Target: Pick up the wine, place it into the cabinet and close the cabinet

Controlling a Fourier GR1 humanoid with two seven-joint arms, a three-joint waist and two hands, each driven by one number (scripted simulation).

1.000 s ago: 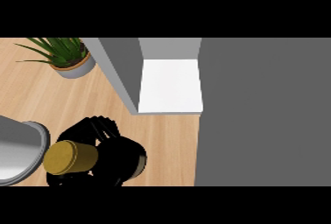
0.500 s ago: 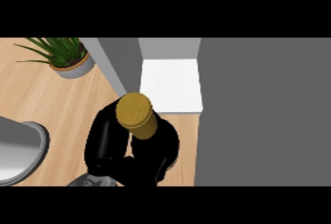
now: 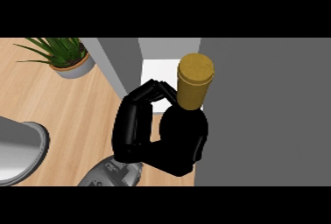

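wine: one bottle (image 3: 195,83), with a rounded mustard-gold cap and neck above a glossy black body that is smooth and cylindrical.
wine's place: held off the counter at the cabinet's (image 3: 265,109) opening. its gold top shows over the right part of the white floor inside, just beside the cabinet's broad grey face.
left hand: one black hand (image 3: 132,127) on a grey forearm, on the bottle's side away from the cabinet's grey face. its fingers (image 3: 155,89) are curled in against the neck, holding the wine.
right hand: does not show.
cabinet: one, matte grey with flat panels. a slanted grey panel (image 3: 116,70) stands at the opening's far side from the broad face, and the floor (image 3: 155,70) inside is plain white.
counter: pale wood (image 3: 58,109) with a lengthwise grain, in front of the cabinet.
plant: one (image 3: 61,52), with spiky green leaves in a round grey pot, on the counter near the slanted panel.
grey rounded thing: one (image 3: 19,153), smooth, well apart from the cabinet and cut by the view's edge.
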